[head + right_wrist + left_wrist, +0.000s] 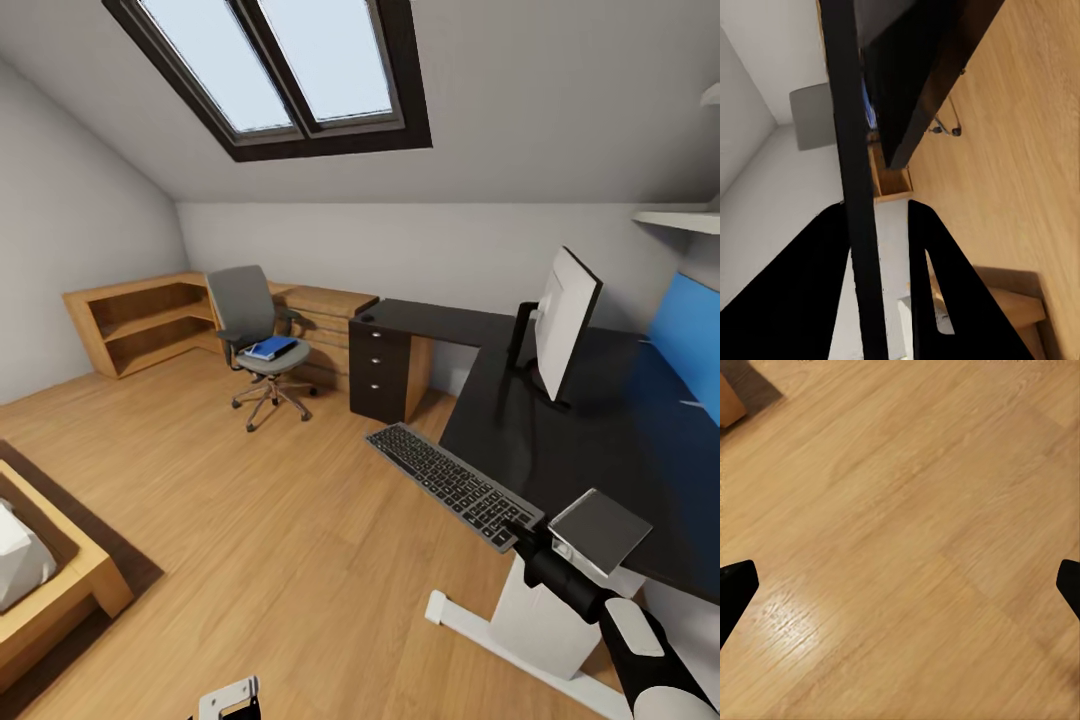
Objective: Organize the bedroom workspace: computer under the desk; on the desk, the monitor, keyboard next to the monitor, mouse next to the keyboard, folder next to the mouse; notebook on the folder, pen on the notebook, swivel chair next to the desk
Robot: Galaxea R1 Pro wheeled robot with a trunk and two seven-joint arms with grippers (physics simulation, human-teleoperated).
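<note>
Keyboard (455,485) held in the air beside the front edge of the surface (560,430), above the wood floor (270,530). Long axis running from the near right end, at the right gripper (522,532), away toward the far left, roughly in direction of the drawer unit (382,370). Keys facing up, body about level. Right fingers (937,300) clamped on the near end of the keyboard, seen edge-on as a thin dark bar (859,187) between them in the right wrist view. Flat grey square (600,530) lying on the surface corner just beside that gripper. Monitor (565,320) standing upright further back on the surface. Swivel chair (258,335) well apart near the wooden shelving (140,320), blue folder (270,347) lying on its seat. Left fingers (736,589) spread wide apart over bare floor.
</note>
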